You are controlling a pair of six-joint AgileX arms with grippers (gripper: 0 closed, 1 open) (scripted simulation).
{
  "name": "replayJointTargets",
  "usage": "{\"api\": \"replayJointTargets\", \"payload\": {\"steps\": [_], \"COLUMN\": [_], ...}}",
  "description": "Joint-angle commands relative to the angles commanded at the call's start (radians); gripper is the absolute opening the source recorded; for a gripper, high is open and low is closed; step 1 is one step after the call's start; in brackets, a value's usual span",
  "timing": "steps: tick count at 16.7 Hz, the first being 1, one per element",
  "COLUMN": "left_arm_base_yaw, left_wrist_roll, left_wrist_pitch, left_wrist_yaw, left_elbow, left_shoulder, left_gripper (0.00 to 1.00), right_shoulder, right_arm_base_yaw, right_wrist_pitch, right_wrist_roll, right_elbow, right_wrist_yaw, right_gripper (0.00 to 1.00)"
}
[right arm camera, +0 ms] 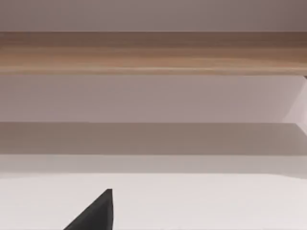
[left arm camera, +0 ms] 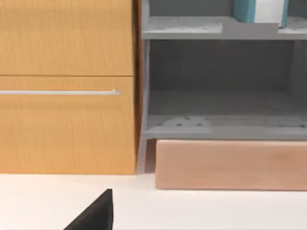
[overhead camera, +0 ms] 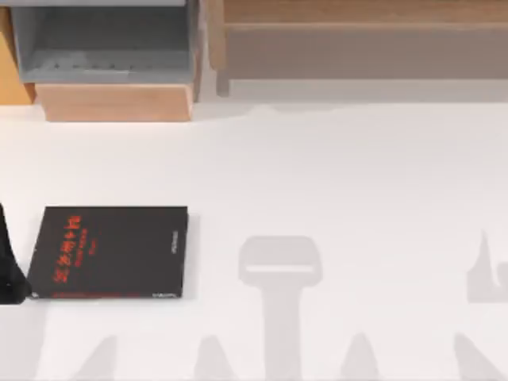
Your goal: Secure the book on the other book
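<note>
The teal-blue book (left arm camera: 259, 10) stands upright on the upper shelf of the grey shelf unit (left arm camera: 220, 124), seen from the left wrist; the black book (overhead camera: 111, 252) lies flat on the white table (overhead camera: 333, 175) at its left side, well apart from it. A dark part of the left arm (overhead camera: 8, 270) sits just beside the black book's left edge. Whether either gripper's fingers are open or closed cannot be told.

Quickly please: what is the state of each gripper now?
Left gripper: cannot be told, nothing seen held.
Right gripper: cannot be told, nothing seen held.
</note>
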Motion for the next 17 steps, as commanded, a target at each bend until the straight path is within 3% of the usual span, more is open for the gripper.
{"api": "replayJointTargets", "payload": {"steps": [4, 8, 12, 17], "left_arm_base_yaw": [-0.004, -0.030, -0.072, -0.138], "left_wrist_roll": [-0.001, -0.006, -0.013, -0.020], "left_wrist_pitch": [0.016, 0.105, 0.236, 0.411], "left_wrist_yaw": [-0.006, -0.040, -0.086, -0.145], "left_elbow": [0.028, 0.186, 0.446, 0.788], "left_shoulder": [0.031, 0.221, 0.572, 1.162], "left_gripper": [1.00, 1.00, 1.00, 1.00], "right_shoulder": [0.000, 0.000, 0.000, 0.000], "right_arm_base_yaw": [0.000, 0.000, 0.000, 0.000], "right_wrist_pitch": [0.000, 0.000, 0.000, 0.000], "right_wrist_roll": [0.000, 0.000, 0.000, 0.000], "right_elbow": [0.000, 0.000, 0.000, 0.000], "right_wrist_yaw": [0.000, 0.000, 0.000, 0.000], "right_gripper": [1.00, 1.00, 1.00, 1.00]}}
